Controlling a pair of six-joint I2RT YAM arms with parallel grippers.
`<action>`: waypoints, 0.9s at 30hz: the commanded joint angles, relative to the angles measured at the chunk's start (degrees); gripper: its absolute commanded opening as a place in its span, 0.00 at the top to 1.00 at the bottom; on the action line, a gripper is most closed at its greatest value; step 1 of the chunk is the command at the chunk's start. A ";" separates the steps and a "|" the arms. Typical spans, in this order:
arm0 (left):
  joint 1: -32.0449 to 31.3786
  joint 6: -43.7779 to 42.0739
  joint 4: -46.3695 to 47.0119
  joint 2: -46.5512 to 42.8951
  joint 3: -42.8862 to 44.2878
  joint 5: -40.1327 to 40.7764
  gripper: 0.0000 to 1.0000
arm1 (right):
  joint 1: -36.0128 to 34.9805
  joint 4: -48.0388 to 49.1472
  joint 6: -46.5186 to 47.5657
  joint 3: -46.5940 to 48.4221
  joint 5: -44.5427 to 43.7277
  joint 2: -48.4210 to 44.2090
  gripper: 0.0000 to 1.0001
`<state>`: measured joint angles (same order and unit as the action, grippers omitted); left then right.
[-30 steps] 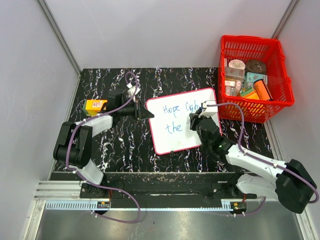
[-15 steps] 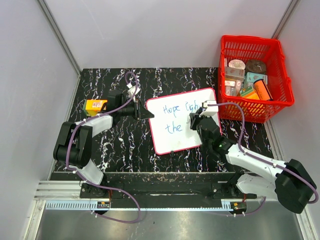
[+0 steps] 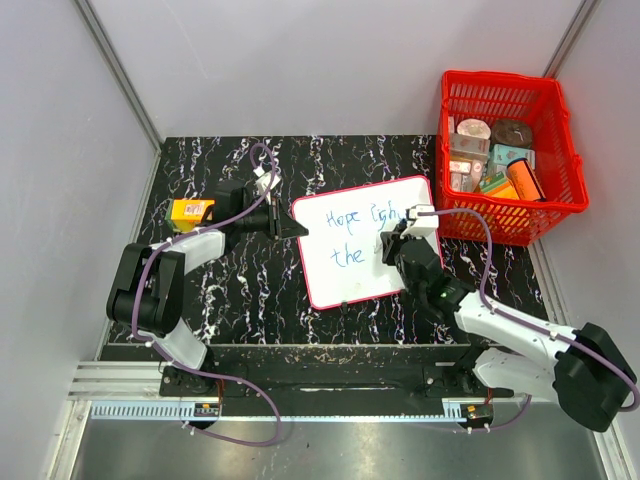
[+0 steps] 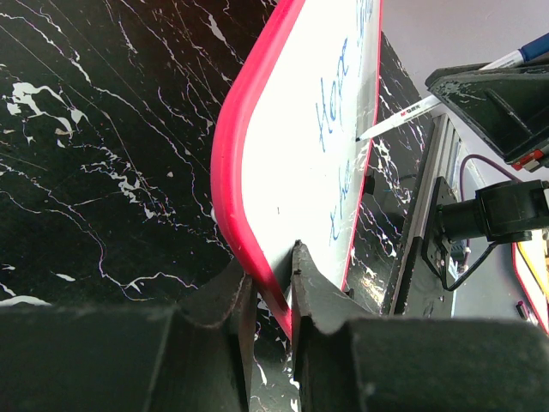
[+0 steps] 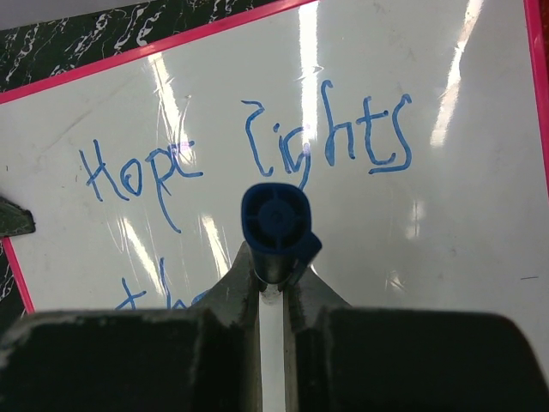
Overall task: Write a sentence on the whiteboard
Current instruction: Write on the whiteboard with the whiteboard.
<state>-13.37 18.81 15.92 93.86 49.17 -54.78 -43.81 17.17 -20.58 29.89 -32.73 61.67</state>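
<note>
The right gripper (image 5: 273, 276) is clenched on a blue marker (image 5: 274, 219), which stands upright between the fingers, cap end toward the wrist camera. In the left wrist view the marker's white tip comes down to the whiteboard (image 3: 352, 285); whether it presses or only hangs just above the surface, I cannot tell. In the top view the tip sits at about 3 o'clock from the word "the", over bare white.

The sentence (image 5: 254, 137) so far reads "Hope lights" on the upper line and "the" below it, in thin blue strokes. The lower line looks unfinished, so I judge the writing well past halfway, with at least one closing word left and room for it to the right.

The left gripper (image 4: 273, 283) is clamped on the board's pink frame at its 9 o'clock edge, steadying it. The board lies slightly skewed on the black table (image 3: 230, 290). A red basket (image 3: 500, 78) of small items stands at 2 o'clock from the board, a yellow box (image 3: 190, 211) well off at 9 o'clock.
</note>
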 commanded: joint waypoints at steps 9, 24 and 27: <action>-2.19 -9.93 -1.60 2.29 -0.04 8.38 1.00 | 0.48 -2.75 -2.45 -2.29 0.74 -3.05 1.00; -2.28 -9.93 -1.68 2.20 -0.04 8.38 1.00 | 1.18 -2.40 -0.16 2.45 -2.86 0.73 1.00; -2.28 -9.93 -1.68 2.20 -0.04 8.47 1.00 | 1.71 -2.32 0.45 3.24 -2.95 1.17 1.00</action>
<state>-13.37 18.81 15.92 93.86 49.17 -54.74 -43.59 14.85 -21.78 30.28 -33.17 61.71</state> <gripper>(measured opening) 0.199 0.107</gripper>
